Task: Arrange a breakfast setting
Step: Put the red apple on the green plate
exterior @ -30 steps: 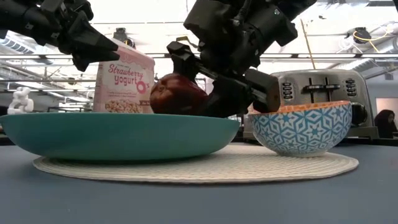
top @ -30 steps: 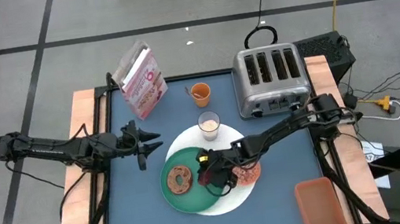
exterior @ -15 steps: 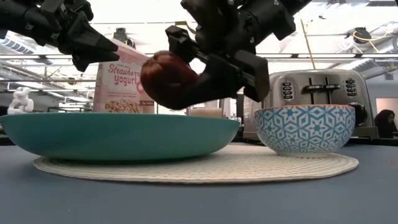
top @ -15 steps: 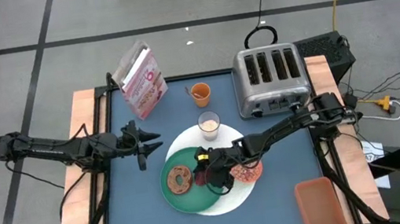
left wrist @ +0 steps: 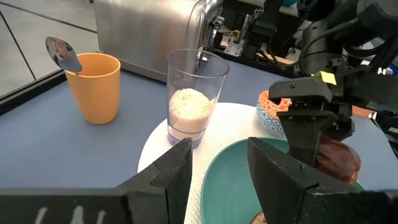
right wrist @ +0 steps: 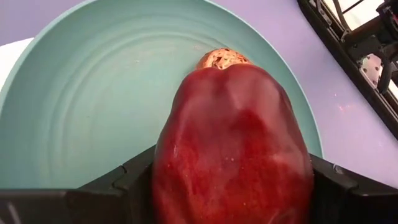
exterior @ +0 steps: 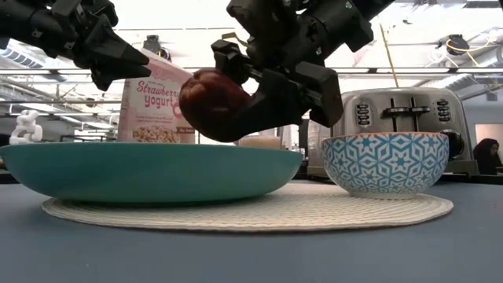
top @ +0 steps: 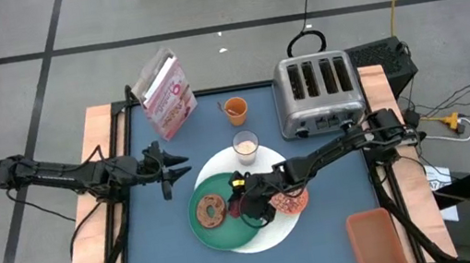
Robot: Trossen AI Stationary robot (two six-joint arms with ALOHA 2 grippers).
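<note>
One dark-red fruit [exterior: 214, 104] sits clamped in the right gripper [exterior: 259, 98], raised over the green round plate [exterior: 149, 169] below it. We lower gently, releasing clear of the brown bagel [top: 211, 212] ahead. The left gripper [top: 175, 165] waits half-open, empty.

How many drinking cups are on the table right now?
2. The orange cup stands to the left of the toaster, spoon inside. The milk glass stands on the white mat's edge. None looks hidden.
</note>
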